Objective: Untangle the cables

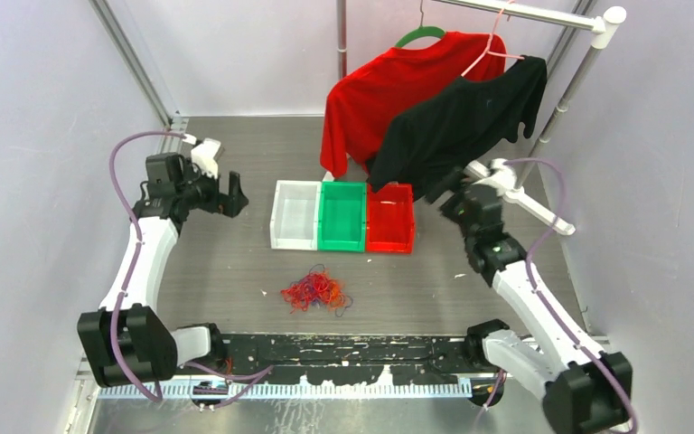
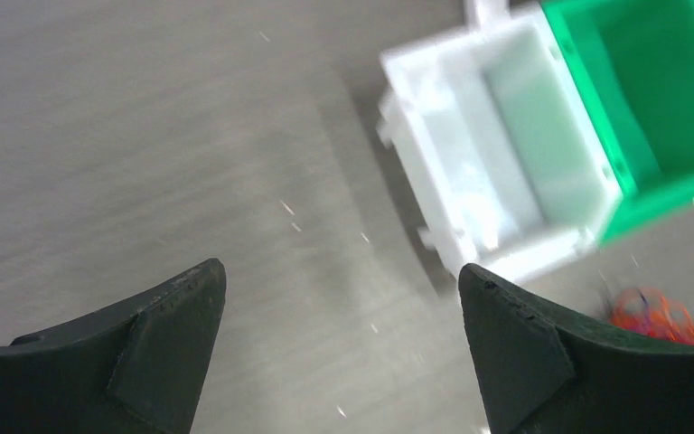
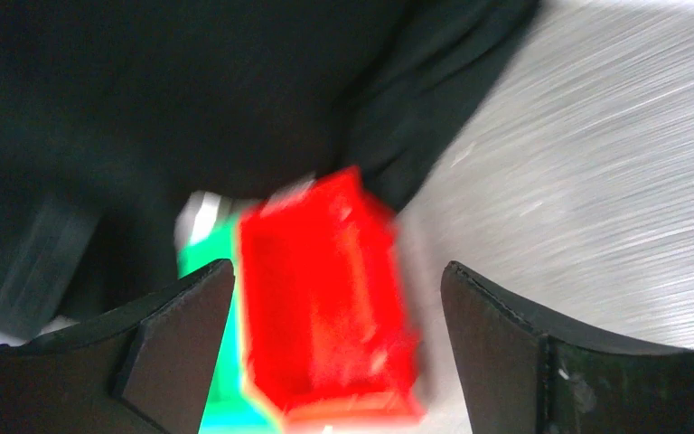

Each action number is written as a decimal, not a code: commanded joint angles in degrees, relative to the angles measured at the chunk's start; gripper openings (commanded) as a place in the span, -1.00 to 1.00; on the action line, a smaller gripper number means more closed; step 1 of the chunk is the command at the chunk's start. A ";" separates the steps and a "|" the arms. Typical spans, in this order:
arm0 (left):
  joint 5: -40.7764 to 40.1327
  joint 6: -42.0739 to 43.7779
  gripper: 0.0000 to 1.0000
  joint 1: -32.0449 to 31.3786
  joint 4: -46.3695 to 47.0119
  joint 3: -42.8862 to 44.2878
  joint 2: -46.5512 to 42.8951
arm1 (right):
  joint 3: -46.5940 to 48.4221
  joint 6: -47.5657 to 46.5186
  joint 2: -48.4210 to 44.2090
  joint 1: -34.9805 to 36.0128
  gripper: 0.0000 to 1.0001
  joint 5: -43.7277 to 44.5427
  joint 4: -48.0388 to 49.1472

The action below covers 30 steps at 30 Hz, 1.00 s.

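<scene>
A grey wood-grain table (image 1: 235, 262) sits between pale lilac walls, with a metal clothes rail (image 1: 515, 11) at the back right carrying a red shirt (image 1: 370, 90) and a black shirt (image 1: 461, 117) on hangers. In front of the shirts three open bins stand touching in a row: a white bin (image 1: 295, 217), a green bin (image 1: 342, 217) and a red bin (image 1: 389, 220). The cables (image 1: 314, 291) lie as one loose knot of red, orange and purple strands on the bare table, nearer the arm bases than the bins, roughly in line with the seam between the white and green bins, and neither arm touches them. The left gripper (image 2: 339, 271) hangs above bare table to the left of the white bin, its two dark fingers spread wide with nothing between them. The right gripper (image 3: 336, 267) sits just beside the black shirt's hem, to the right of the red bin, its fingers also spread and empty; its wrist view is blurred, showing the red bin below and black cloth above.
</scene>
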 commanded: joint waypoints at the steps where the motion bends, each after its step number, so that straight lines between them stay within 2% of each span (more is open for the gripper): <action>1: 9.49 8.90 0.99 0.16 -21.81 1.03 -2.91 | -1.66 -2.00 -3.09 17.53 0.72 -2.56 -3.82; 9: 14.95 16.77 0.93 0.16 -33.57 -0.15 -6.96 | -2.79 -3.54 4.70 41.44 0.33 -6.41 -1.33; 13: 16.29 18.13 0.91 0.16 -35.62 -0.64 -7.64 | -1.30 -4.63 10.62 49.64 0.20 -8.50 0.69; 18: 16.94 18.50 0.90 0.11 -37.15 0.03 -7.13 | 1.43 -5.74 18.54 52.25 0.14 -13.94 3.27; 30: 17.28 20.31 0.88 0.07 -40.61 1.44 -7.71 | 7.56 -11.53 29.16 52.51 -0.04 -13.53 4.79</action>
